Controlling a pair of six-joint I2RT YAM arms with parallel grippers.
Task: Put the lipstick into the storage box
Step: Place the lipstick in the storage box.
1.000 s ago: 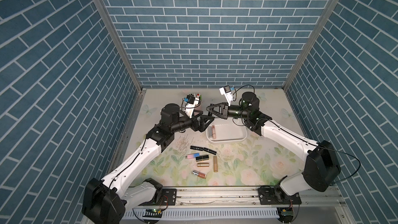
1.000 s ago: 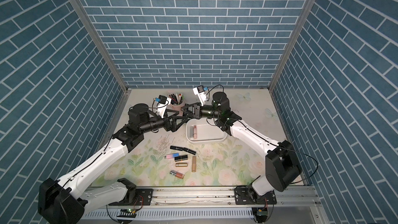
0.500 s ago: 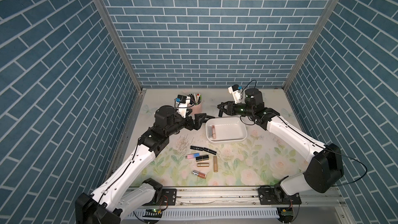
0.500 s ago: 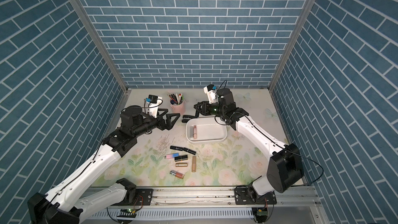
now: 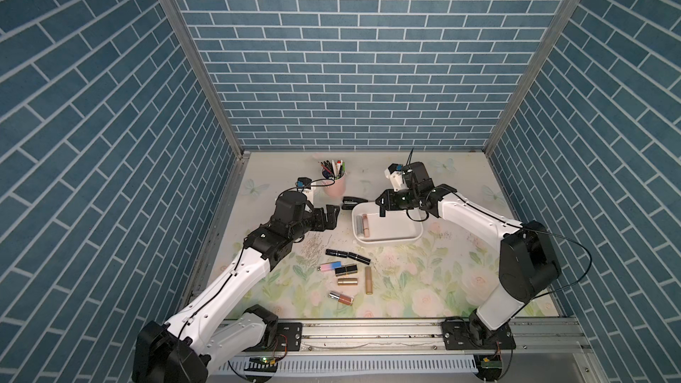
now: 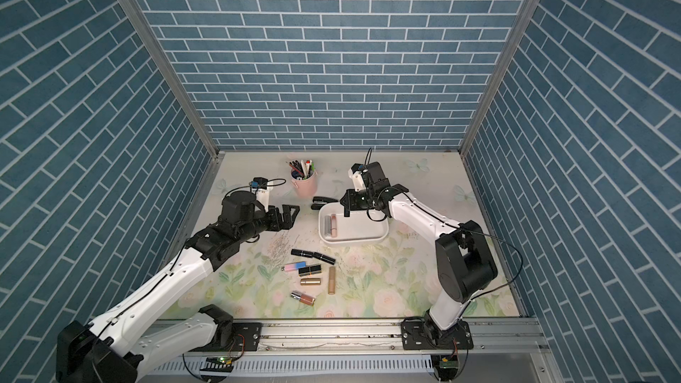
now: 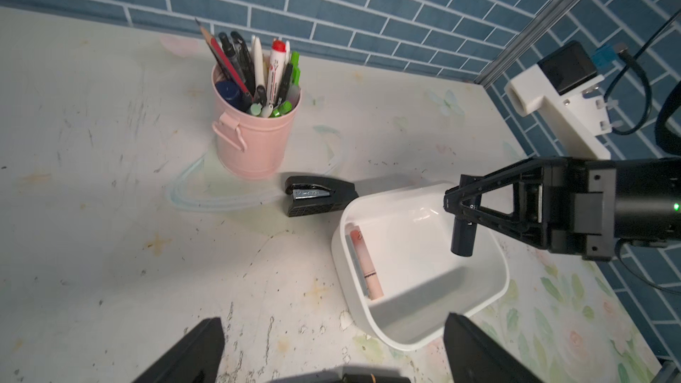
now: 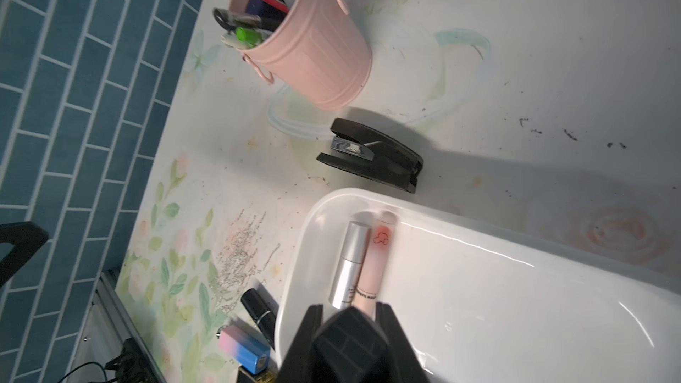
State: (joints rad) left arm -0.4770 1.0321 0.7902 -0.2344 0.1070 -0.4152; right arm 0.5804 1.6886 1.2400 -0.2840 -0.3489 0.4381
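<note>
No text can be read. Pink tube (image 8: 374,270) in the storage box (image 8: 460,215): red outline emblem and one line of dark print, too small. Silver tube (image 8: 350,267), at its 9 o'clock in both top views: fine print, illegible. Dark lipstick (image 7: 463,237): pale lettering, partly covered. White marker (image 7: 274,75) in the pen cup (image 7: 254,141): red print, blurred. Stapler (image 7: 318,195): embossed mark, unreadable.

Light: bright, even, overhead.
Shadow: soft, under right gripper (image 7: 455,211) and lipstick (image 7: 463,232), on storage box (image 7: 412,340) floor.
Glare: streaks on box wall.
Edges: brick wall (image 8: 73,105) lines bow in wrist views.
</note>
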